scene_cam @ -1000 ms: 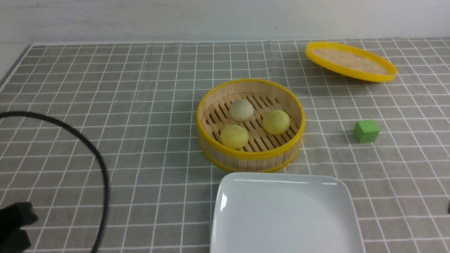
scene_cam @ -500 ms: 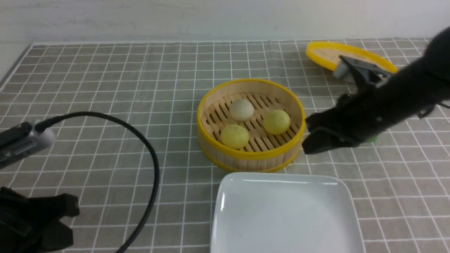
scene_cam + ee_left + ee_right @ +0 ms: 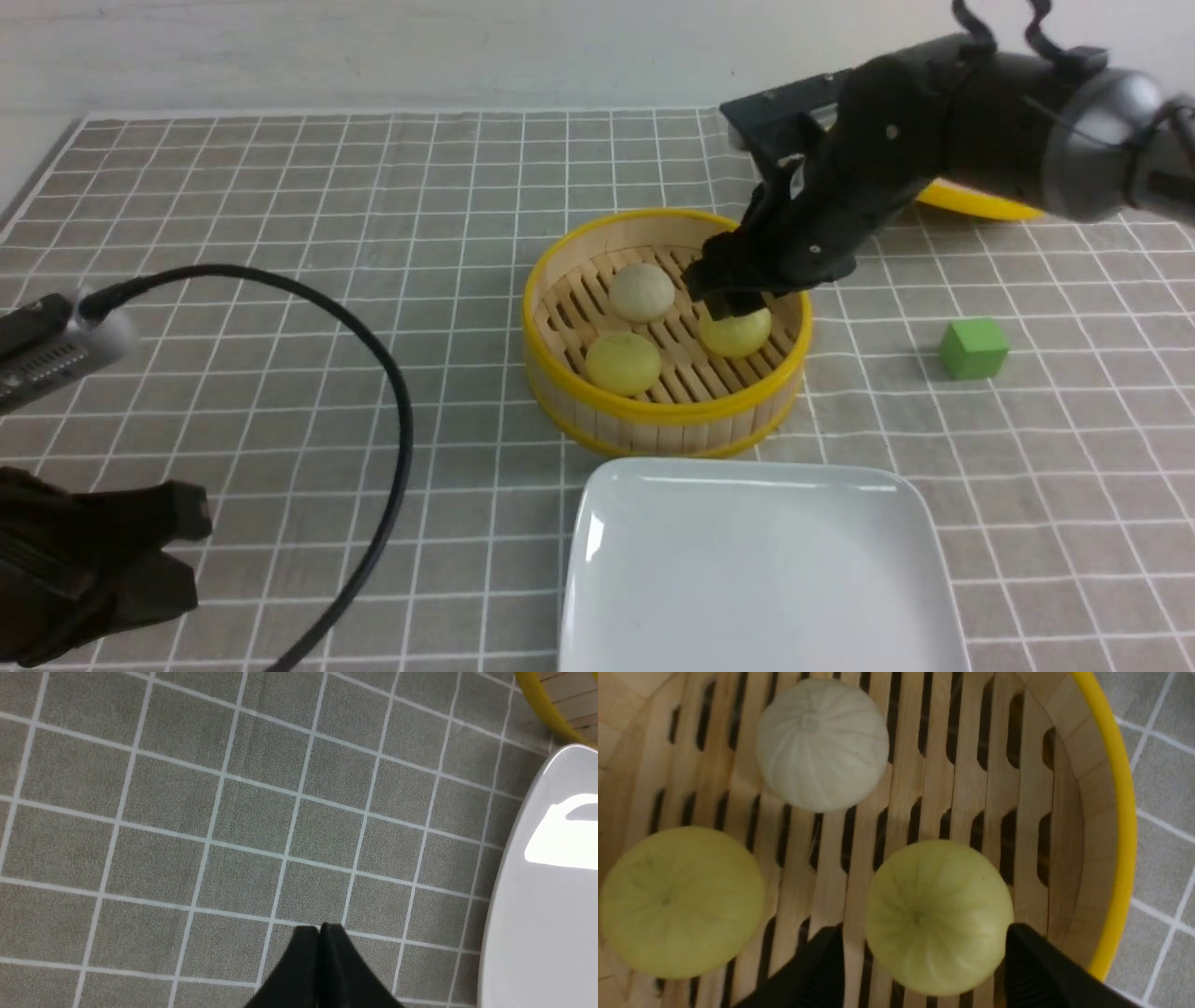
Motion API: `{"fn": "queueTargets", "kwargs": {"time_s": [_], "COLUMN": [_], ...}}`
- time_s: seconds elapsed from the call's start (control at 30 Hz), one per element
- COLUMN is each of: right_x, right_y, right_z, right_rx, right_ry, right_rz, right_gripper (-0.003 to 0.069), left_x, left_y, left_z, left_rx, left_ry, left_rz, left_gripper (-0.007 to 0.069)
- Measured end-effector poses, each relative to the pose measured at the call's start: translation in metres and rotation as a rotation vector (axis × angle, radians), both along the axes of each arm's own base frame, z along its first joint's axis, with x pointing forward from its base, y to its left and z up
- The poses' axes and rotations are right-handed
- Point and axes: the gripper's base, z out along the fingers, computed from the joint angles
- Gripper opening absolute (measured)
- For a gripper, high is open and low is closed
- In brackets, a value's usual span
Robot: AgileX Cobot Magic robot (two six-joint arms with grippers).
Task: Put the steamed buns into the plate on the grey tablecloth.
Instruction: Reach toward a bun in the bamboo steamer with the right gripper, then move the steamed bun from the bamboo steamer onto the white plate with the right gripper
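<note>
While the right gripper (image 3: 923,928) hangs over the bamboo steamer (image 3: 653,415), its jaws are spread wide and straddle one yellow bun (image 3: 738,336). This bun rests on the slatted floor inside the steamer, on the robot's right-hand side of it and close to the inner wall. In the right wrist view one black finger (image 3: 817,961) stands to one side of the bun and the other finger to the opposite side, between the bun and the steamer wall. The bun sits between the two tips. Whether either pad touches its skin cannot be told. The bun is not lifted.

A second yellow bun (image 3: 622,362) lies inside the steamer at the near left part of the floor, apart from the gripper. The off-white bun (image 3: 641,291) lies toward the far part of the floor, just beside the gripper's body in the front view.

The plate (image 3: 747,579) rests on the grey tablecloth (image 3: 373,233) directly in front of the steamer on the robot's side, its far rim just beside the steamer's base. It holds no bun.

The left gripper (image 3: 320,933) is well to the left of the steamer, low over bare cloth, with its jaws pressed together and nothing between them.

The steamer lid (image 3: 980,203) lies beyond the steamer to the right, mostly hidden by the right arm. A green cube (image 3: 973,348) sits on the cloth to the right of the steamer, apart from it.
</note>
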Motion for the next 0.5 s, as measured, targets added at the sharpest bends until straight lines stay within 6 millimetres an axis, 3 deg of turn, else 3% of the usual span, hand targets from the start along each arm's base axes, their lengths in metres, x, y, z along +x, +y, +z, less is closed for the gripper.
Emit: {"fn": "queueTargets", "kwargs": {"time_s": [0.07, 0.17, 0.23, 0.27, 0.3, 0.33, 0.5], "right_x": [0.007, 0.009, 0.007, 0.006, 0.000, -0.004, -0.057], "right_y": [0.001, 0.002, 0.000, 0.000, -0.002, -0.004, -0.026], "right_z": [-0.018, -0.027, -0.018, -0.015, 0.001, 0.009, 0.098], "right_rx": [-0.025, -0.044, -0.040, -0.036, -0.026, -0.023, 0.034], "right_ry": [0.002, 0.005, -0.001, -0.004, -0.006, -0.003, 0.020], "right_rz": [0.005, 0.010, 0.010, 0.009, 0.006, 0.005, 0.002], "right_gripper": [0.0424, 0.0316, 0.0124, 0.0096, 0.0027, 0.0018, 0.0015], "left_x": [0.000, 0.000, 0.000, 0.000, 0.000, 0.000, 0.000], "left_y": [0.000, 0.000, 0.000, 0.000, 0.000, 0.000, 0.000], "left_z": [0.000, 0.000, 0.000, 0.000, 0.000, 0.000, 0.000], "left_rx": [-0.003, -0.003, -0.003, -0.003, -0.003, -0.003, -0.003], "left_ry": [-0.001, -0.001, -0.002, -0.002, -0.002, -0.002, -0.002], "left_rz": [0.001, 0.001, 0.001, 0.001, 0.001, 0.001, 0.000], "left_gripper": [0.0020, 0.0022, 0.0027, 0.0027, 0.0030, 0.0032, 0.0035]}}
